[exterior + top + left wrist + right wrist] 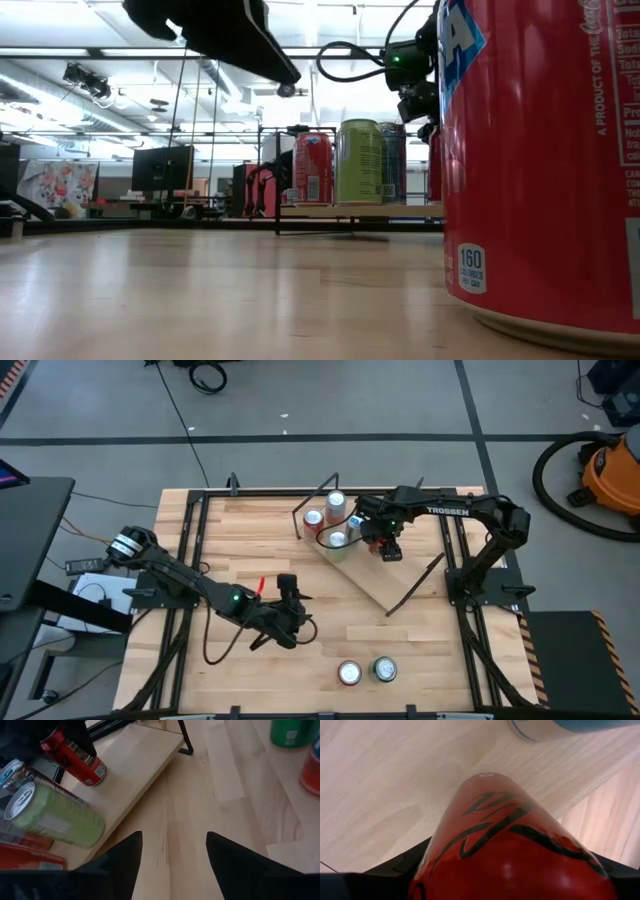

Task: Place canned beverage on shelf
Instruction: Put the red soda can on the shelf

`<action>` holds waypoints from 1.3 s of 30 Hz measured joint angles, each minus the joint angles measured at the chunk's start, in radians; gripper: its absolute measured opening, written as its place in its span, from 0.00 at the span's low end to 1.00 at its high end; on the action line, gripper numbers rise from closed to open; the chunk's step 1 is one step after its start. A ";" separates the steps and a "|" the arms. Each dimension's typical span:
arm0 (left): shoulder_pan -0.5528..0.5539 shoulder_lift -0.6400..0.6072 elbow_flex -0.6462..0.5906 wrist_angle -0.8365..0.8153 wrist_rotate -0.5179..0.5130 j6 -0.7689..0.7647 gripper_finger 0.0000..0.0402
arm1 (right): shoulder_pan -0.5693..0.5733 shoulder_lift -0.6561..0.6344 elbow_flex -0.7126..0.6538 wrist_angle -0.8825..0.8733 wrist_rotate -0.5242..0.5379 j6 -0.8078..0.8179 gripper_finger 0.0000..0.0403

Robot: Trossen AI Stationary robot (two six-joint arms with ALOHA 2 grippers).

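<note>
The shelf (385, 575), a light-wood board on thin black legs, stands at the table's far middle. On its left end stand a red can (313, 168), a green can (360, 160) and a blue can (392, 160). My right gripper (388, 548) hangs over the board, shut on a red can with black markings (505, 830). My left gripper (296, 626) hovers over bare table left of centre, open, nothing between its fingers (125, 865). Near the front edge a red can (349, 673) and a green can (384, 670) stand on their bases. My right gripper pinches the red can's side wall (427, 855) near its upper end between the two fingers (400, 865). The fingers come from above, pointing down along the can. The can is upright, its lower end (487, 776) at the shelf board; whether it rests there I cannot tell.
The front red can fills the low view's right side (540, 160). Black frame rails (190, 560) run along the table's left and right sides. Bare wood lies between my left gripper and the two front cans.
</note>
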State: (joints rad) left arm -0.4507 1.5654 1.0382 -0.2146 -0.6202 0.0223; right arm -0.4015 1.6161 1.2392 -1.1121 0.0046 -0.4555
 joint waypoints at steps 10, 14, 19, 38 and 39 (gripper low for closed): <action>0.000 -0.004 -0.001 -0.007 -0.004 0.000 0.58 | 0.000 0.000 0.000 -0.006 0.001 0.116 0.87; 0.000 -0.004 -0.001 -0.007 -0.008 0.005 0.58 | 0.000 0.000 0.000 -0.010 0.014 0.200 0.88; 0.000 -0.004 -0.001 -0.010 -0.007 0.009 0.58 | 0.000 0.000 0.000 -0.016 0.025 0.298 0.88; 0.000 -0.004 -0.001 -0.015 -0.008 0.038 0.58 | 0.020 0.000 0.001 -0.039 -0.025 0.685 0.82; 0.000 -0.004 -0.001 -0.015 -0.007 0.038 0.58 | 0.024 0.000 0.001 -0.039 -0.025 0.709 0.82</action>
State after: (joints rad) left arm -0.4507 1.5616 1.0374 -0.2295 -0.6273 0.0601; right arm -0.3777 1.6157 1.2400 -1.1508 -0.0208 0.2539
